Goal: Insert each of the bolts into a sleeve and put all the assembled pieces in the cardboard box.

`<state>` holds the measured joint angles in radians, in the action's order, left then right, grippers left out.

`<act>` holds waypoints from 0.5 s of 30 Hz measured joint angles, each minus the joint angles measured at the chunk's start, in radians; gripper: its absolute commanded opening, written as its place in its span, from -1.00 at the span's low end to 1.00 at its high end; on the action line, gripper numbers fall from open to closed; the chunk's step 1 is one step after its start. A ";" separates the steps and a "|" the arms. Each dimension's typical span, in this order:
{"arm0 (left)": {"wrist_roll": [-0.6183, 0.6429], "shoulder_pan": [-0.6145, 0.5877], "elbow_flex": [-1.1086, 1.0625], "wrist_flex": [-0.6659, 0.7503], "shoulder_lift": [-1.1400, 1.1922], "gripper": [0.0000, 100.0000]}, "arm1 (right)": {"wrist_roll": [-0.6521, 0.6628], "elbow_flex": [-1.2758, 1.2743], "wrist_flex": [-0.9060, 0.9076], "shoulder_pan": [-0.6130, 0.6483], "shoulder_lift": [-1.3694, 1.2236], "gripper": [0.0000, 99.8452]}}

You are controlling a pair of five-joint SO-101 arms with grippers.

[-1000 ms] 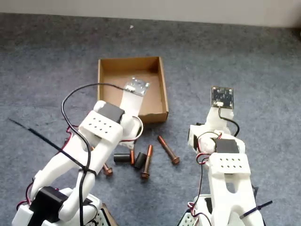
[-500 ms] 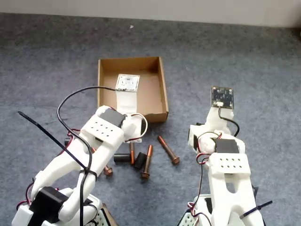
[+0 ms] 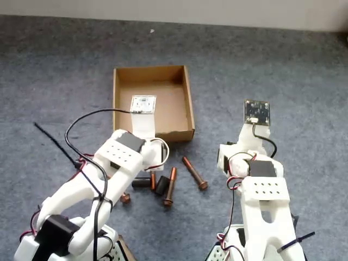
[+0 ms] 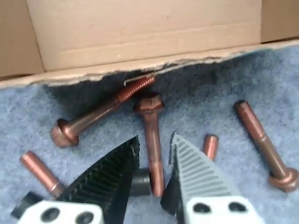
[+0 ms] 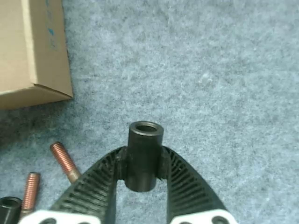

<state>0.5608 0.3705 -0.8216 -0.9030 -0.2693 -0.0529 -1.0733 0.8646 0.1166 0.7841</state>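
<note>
High view, left arm (image 3: 117, 155) covering bolts (image 3: 194, 172), seemingly carpet (image 3: 283, 70)

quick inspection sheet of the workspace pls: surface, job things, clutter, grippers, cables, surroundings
surface: grey carpet
job's things: cardboard box open, no pieces seen inside; bolts and three black sleeves lie loose in front of it
clutter: nothing seen
grippers: left gripper open over a bolt; right gripper shut on an upright sleeve
cables: black cable loops off the left arm
surroundings: pale wall strip beyond the carpet
</note>
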 measured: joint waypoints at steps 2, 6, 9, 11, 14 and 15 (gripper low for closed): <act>0.000 0.000 -0.003 0.060 0.057 -0.80 | 0.000 0.000 0.000 0.000 0.000 -0.99; 0.000 0.002 0.017 0.107 0.184 -0.80 | 0.000 0.000 0.000 0.000 0.000 -0.99; 0.000 0.003 0.066 0.089 0.233 -0.80 | 0.000 0.000 0.000 0.000 0.000 -0.99; 0.000 0.003 0.083 0.078 0.253 -0.80 | 0.000 0.000 0.000 0.000 0.000 -0.99; 0.006 0.003 0.092 0.075 0.261 -0.83 | 0.000 0.000 0.000 0.000 0.000 -0.99; 0.017 0.003 0.092 0.075 0.262 -0.88 | 0.000 0.000 0.000 0.000 0.000 -0.99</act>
<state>0.5777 0.3736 -0.7296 -0.8278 -0.0069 -0.0529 -1.0733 0.8646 0.1166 0.7841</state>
